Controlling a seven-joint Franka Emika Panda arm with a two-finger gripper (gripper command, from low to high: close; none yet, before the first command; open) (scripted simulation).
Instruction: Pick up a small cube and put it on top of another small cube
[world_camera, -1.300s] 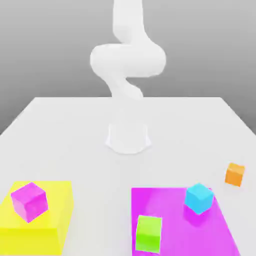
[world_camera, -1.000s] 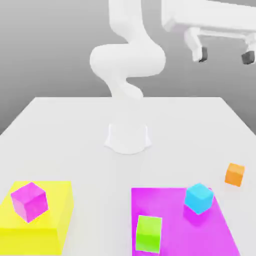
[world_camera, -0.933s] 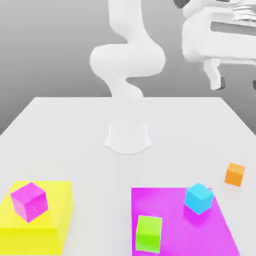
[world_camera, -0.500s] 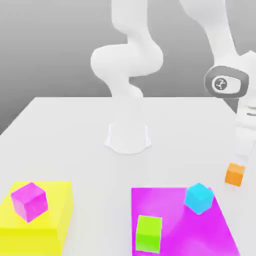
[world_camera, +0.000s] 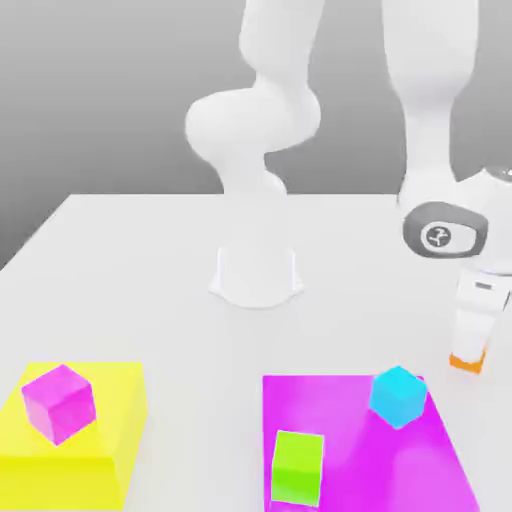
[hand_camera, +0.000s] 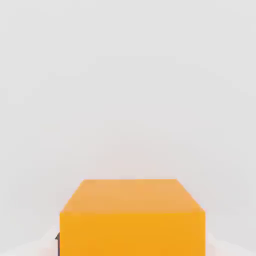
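Down has come the claw (world_camera: 471, 348), and now it is at the orange cube (world_camera: 467, 364), near the exterior view's right edge. Before, it was higher up and the whole cube could be seen; now the claw hides most of it. The claw is closed on the orange cube, with one side of the claw on each side of it. The cube is low down at the white counter (world_camera: 200, 345), in the same spot as before.

The blue cube (world_camera: 398, 396) is at the far right corner of the flat pink sheet (world_camera: 350, 420), as the exterior view shows it. The green cube (world_camera: 298, 467) is near that sheet's left edge, closer to the camera. Over on the exterior view's left, the pink cube (world_camera: 60, 404) is on the big yellow block (world_camera: 120, 400). These three cubes have not moved.
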